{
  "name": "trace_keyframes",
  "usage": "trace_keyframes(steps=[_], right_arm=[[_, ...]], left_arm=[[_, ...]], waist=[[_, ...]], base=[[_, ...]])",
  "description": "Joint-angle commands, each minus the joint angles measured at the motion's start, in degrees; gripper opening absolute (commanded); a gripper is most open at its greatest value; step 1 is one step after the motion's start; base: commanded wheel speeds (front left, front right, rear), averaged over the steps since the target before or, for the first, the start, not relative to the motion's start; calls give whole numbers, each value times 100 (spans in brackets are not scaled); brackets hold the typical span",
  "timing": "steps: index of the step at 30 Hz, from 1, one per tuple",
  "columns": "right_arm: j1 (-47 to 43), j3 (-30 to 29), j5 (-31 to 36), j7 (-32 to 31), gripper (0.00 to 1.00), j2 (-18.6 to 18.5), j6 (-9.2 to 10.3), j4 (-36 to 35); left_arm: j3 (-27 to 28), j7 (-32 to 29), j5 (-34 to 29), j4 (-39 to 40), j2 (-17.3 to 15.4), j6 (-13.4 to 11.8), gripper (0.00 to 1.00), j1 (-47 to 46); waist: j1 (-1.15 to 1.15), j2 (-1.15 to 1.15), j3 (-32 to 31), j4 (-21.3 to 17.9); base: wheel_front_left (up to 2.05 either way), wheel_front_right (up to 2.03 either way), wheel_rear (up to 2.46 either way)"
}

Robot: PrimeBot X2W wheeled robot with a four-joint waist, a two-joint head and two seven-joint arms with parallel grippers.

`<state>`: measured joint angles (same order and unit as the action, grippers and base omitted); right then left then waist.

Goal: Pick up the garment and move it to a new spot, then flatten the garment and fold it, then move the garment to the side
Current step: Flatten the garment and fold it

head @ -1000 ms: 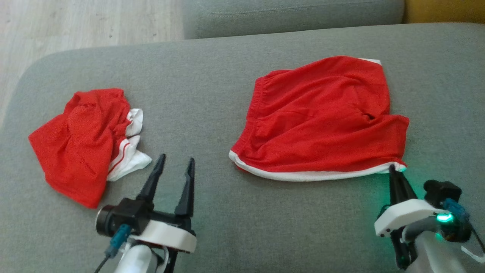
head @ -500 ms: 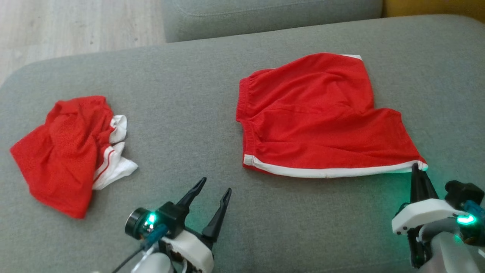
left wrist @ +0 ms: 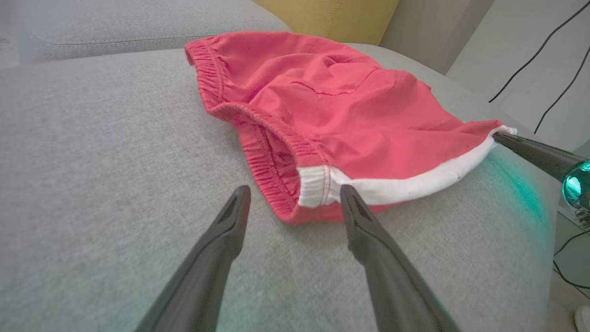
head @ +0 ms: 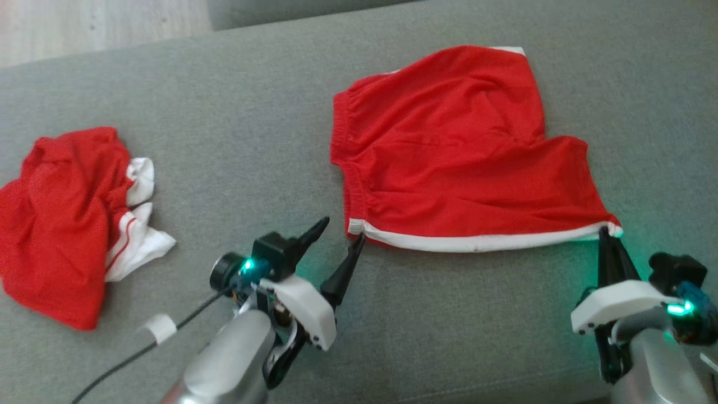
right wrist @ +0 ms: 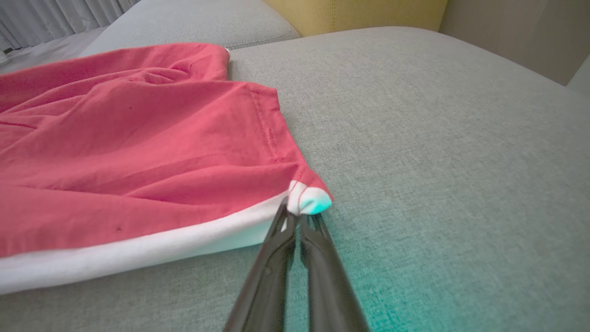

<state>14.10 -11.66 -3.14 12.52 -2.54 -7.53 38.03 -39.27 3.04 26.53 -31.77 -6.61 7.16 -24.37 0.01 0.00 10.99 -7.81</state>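
While your right arm comes in from the near right, the right gripper [head: 604, 231] has its two dark fingers pressed together on the near right corner of the red fabric shorts with a white trim [head: 449, 151]. It pinches the white edge there, and the right wrist view shows the cloth caught between the tips. Your left arm reaches in from the near left at a slant, forearm low. The left gripper [head: 343, 229] points away and to the right with its fingers spread wide and nothing between them. Its right fingertip sits just beside the near left corner of the shorts, where the white trim meets the gathered waistband; you cannot tell whether it touches the cloth. The shorts lie spread on the right half of the grey woven sofa cushion [head: 224, 112]. Their waistband is to the left and the white trim runs along the near edge, drawn fairly straight, with soft wrinkles across the middle. Well apart, at the left of the cushion, lies a crumpled red and white garment [head: 61, 213].
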Motion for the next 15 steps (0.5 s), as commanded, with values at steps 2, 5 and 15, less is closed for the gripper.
trace_keyframes(steps=[2, 5, 15], right_arm=[[271, 212, -45, 49, 0, -33, 4, -162], [315, 240, -33, 68, 0, -33, 4, -141], [399, 192, 85, 132, 0, -33, 4, -62]], left_arm=[[-58, 47, 211, 22, -130, 32, 100, -432], [-271, 93, 426, -52, -187, 32, 100, -613], [-831, 246, 961, -131, -291, 32, 44, -878]], waist=[[-1, 0, 153, -97], [-1, 0, 225, -123], [-1, 0, 286, -147]], base=[[0, 0, 0], [0, 0, 0], [0, 0, 0]])
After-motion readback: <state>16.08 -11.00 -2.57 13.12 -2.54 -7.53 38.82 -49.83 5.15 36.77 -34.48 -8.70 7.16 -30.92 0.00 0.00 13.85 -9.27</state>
